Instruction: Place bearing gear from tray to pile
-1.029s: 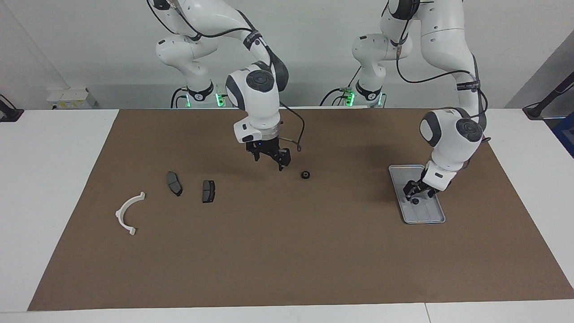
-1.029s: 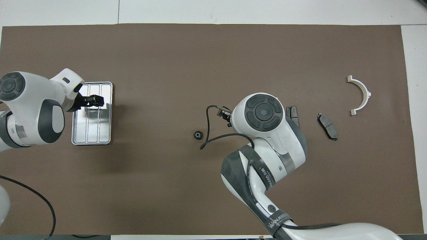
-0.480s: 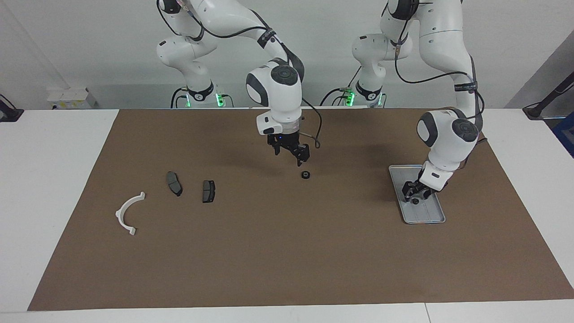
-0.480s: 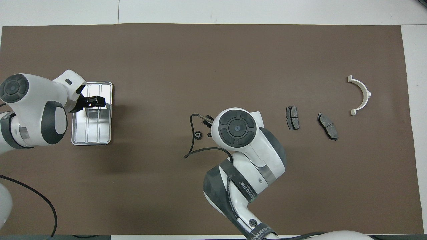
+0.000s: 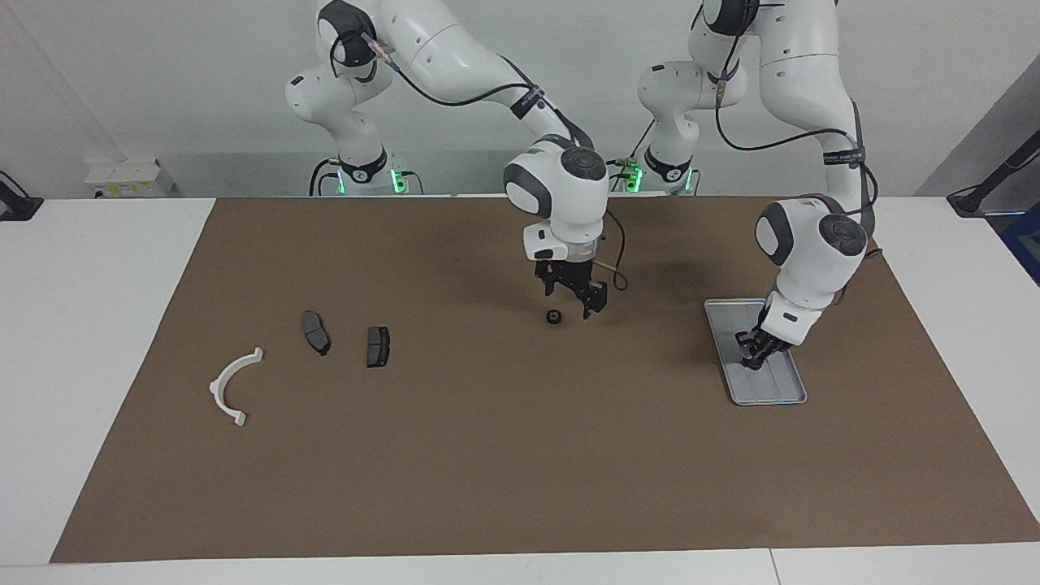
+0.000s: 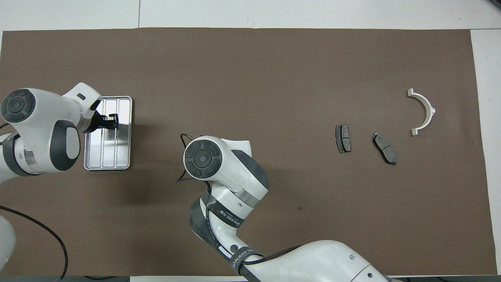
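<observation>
Brown mat: left gripper (image 5: pixel 756 355) is clamped shut in the tray (image 5: pixel 786 392), frame right; right gripper (image 5: pixel 578 298) is held open above centre.

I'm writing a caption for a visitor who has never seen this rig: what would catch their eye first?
First, the left hand down in the silver tray at the left arm's end of the table, fingers shut. Next, the right hand open over mid-mat beside a small black gear. Last, the white half-ring bracket and two dark pads at the right arm's end.

White arms (image 5: pixel 455 49) (grey joints, black cables)
</observation>
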You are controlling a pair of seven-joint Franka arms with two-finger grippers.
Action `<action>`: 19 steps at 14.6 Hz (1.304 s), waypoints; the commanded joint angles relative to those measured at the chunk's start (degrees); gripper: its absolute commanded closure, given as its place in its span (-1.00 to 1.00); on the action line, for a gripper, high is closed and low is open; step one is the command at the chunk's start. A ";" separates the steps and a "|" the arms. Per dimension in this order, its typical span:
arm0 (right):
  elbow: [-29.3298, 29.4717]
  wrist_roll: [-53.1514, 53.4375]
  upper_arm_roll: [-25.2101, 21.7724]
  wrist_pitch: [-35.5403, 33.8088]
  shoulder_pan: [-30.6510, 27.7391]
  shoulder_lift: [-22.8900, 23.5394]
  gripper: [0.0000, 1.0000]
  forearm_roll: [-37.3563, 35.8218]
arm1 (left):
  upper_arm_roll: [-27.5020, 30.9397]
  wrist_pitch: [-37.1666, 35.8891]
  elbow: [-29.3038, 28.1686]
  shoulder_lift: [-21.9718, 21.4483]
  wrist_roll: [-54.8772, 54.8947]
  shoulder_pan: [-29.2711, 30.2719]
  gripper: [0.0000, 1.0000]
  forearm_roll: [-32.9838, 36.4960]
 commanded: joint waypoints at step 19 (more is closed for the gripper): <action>-4.55 -3.27 -0.11 1.58 -1.59 0.25 -0.91 -1.08 | -0.54 -25.36 12.28 -8.92 -9.19 -2.17 1.00 0.37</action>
